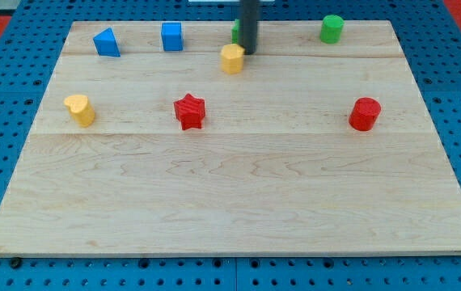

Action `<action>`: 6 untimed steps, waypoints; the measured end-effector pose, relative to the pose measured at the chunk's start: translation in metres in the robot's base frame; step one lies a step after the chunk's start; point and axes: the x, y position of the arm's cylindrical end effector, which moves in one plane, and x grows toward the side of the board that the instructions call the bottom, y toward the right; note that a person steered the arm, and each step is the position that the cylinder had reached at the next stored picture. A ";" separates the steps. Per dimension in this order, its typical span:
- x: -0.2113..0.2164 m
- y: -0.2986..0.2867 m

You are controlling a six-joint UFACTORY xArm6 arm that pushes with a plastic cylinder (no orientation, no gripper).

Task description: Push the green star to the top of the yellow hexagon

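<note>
The yellow hexagon (232,59) sits near the view's top, slightly right of centre-left. The green star (236,31) is just above it, mostly hidden behind my rod; only a sliver of green shows at the rod's left edge. My tip (249,52) rests on the board right beside the hexagon's upper right corner and just below the star. The star and hexagon look very close, but the rod hides whether they touch.
A blue wedge-like block (107,42) and a blue cube (171,36) lie at the top left. A green cylinder (332,28) is at the top right. A yellow heart-like block (80,109), a red star (189,111) and a red cylinder (365,114) lie across the middle.
</note>
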 end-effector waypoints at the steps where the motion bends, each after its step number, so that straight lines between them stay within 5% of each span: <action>1: 0.000 0.011; 3: -0.055 0.065; 6: -0.062 0.012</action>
